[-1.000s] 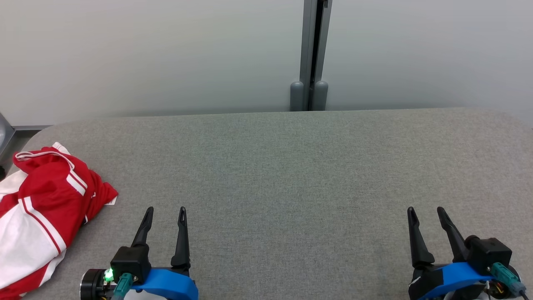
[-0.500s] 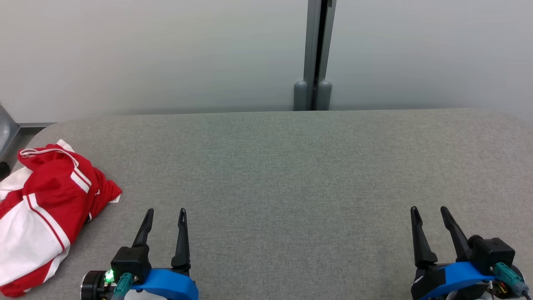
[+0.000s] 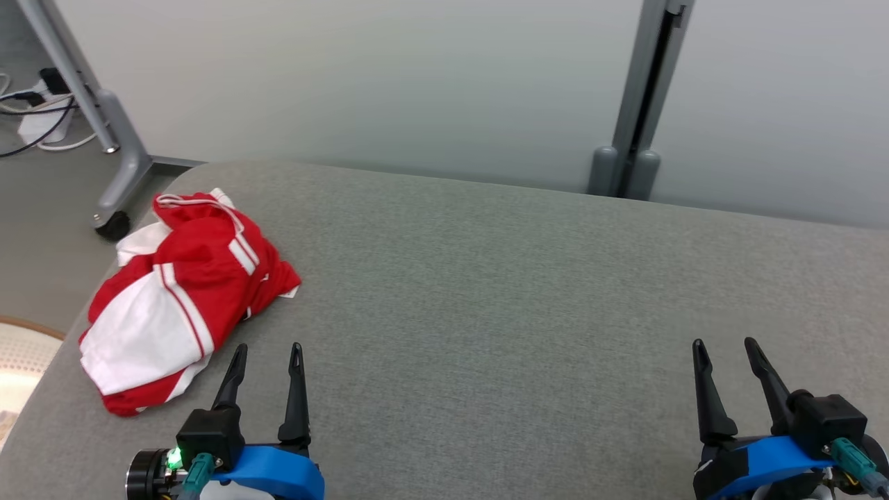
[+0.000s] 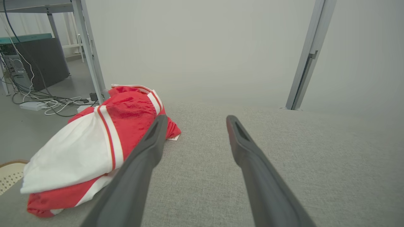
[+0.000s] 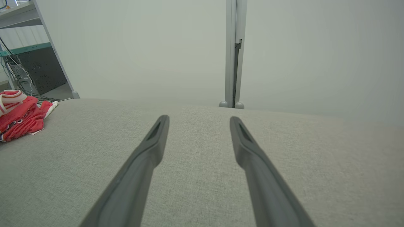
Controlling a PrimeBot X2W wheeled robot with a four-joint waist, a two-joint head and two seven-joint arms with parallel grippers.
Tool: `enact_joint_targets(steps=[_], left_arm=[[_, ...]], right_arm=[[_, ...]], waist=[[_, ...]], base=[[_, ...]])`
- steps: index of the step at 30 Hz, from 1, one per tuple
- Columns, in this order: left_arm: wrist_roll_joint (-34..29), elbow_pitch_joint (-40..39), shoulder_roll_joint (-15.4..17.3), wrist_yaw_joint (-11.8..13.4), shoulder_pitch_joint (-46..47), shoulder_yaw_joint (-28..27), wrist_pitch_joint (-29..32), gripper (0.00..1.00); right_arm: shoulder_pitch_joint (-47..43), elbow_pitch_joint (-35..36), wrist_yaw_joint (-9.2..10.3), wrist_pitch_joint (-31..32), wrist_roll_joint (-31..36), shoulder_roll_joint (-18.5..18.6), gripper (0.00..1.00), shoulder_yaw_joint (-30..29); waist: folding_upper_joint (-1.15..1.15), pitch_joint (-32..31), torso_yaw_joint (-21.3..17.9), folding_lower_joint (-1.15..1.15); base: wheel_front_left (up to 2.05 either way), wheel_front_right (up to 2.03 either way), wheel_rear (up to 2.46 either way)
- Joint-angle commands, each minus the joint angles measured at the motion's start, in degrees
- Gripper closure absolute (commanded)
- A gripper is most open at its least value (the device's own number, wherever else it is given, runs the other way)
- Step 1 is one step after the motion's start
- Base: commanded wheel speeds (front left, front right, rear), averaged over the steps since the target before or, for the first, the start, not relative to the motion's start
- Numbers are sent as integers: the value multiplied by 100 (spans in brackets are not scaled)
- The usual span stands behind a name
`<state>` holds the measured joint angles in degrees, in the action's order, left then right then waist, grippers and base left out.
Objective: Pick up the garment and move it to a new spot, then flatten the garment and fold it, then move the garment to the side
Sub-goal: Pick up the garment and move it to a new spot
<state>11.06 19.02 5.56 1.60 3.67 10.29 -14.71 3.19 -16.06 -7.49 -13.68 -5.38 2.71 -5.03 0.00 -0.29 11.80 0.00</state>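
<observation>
You have both grippers spread wide and holding nothing. The left gripper [image 3: 268, 347] sits at the lower left of the head view, its two dark fingers [image 3: 233, 378] parted with bare grey cloth showing between them. The right gripper [image 3: 724, 342] sits at the lower right, its fingers parted just as far, over an open stretch of the table [image 3: 486, 278]. The garment [image 3: 180, 298], a crumpled red and white piece with striped trim, lies in a heap on the table's left end, close to the rounded far-left corner and to the left edge. A small white tag [image 3: 292, 292] pokes out at its right side. Your left gripper is the nearer one: its outer fingertip stands just beside the heap's near right edge, and the head view shows a thin strip of table between the two, so nothing is touching. In the left wrist view that same finger crosses in front of the red cloth, and from that view alone you cannot tell whether there is contact. Your right gripper is well apart from the garment, which the right wrist view shows as a red bundle far off at the left edge. Behind the table stands a pale wall with a grey upright post [image 3: 635, 104], and off the left end a slanted grey leg on a caster [image 3: 114, 226] and some cables [image 3: 35, 118] on the floor.
</observation>
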Motion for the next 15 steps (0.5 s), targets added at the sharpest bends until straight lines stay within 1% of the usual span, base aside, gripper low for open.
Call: enact_joint_targets(steps=[1, 7, 15], left_arm=[[25, -15, 37, 9, 20, 7, -12, 0], [51, -47, 34, 67, -55, 12, -26, 0], [102, -56, 92, 89, -64, -4, -23, 0]], right_arm=[[-65, 22, -1, 14, 3, 32, 0, 19], [-111, 88, -1, 82, 12, 33, 0, 149], [-102, 149, -1, 61, -24, 33, 0, 200]], waist=[[0, 84, 208, 0], [0, 65, 760, 0], [0, 93, 1317, 0]], base=[[0, 0, 0], [0, 0, 0], [0, 0, 0]])
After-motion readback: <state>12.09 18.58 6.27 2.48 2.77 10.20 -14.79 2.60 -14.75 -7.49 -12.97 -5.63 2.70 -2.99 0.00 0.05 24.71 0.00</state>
